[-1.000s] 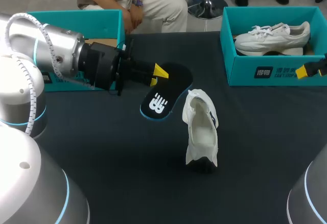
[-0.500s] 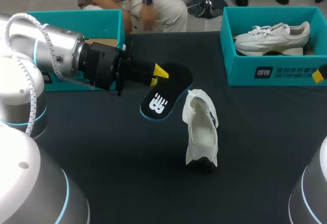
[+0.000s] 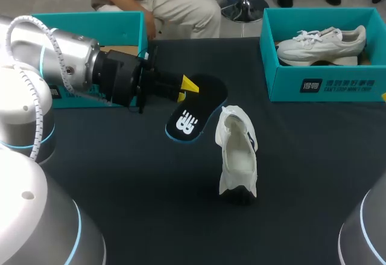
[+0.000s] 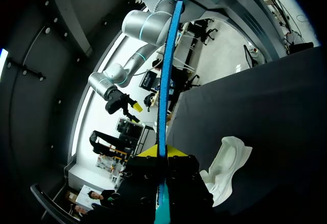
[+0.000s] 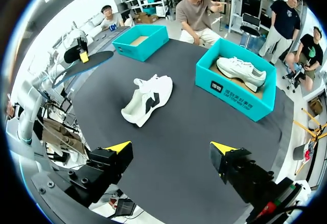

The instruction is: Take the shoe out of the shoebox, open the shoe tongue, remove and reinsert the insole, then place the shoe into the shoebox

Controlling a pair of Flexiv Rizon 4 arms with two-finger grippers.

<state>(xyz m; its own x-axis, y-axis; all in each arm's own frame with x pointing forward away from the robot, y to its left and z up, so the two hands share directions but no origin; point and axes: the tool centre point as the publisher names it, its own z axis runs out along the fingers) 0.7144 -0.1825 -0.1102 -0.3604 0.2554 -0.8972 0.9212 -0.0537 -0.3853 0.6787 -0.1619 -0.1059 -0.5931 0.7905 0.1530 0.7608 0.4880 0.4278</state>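
A black insole (image 3: 198, 107) with a blue rim hangs tilted above the table, and my left gripper (image 3: 187, 87) is shut on its far end. In the left wrist view the insole (image 4: 164, 76) runs edge-on out of the gripper (image 4: 162, 152). The white shoe (image 3: 237, 156) rests on the dark table to the right of the insole, its tongue pulled up; it also shows as the shoe (image 4: 225, 167) beside my left gripper. My right gripper (image 5: 171, 150) hovers open high over the near right table edge, well short of the shoe (image 5: 148, 99).
A teal shoebox (image 3: 325, 87) at the back right holds a second white shoe (image 3: 322, 43). An empty teal shoebox (image 3: 90, 19) stands at the back left behind my left arm. Bare dark tabletop (image 3: 151, 204) lies in front of the shoe.
My right gripper has drawn back to the right, almost out of the head view. The left arm, insole and shoe have kept still.
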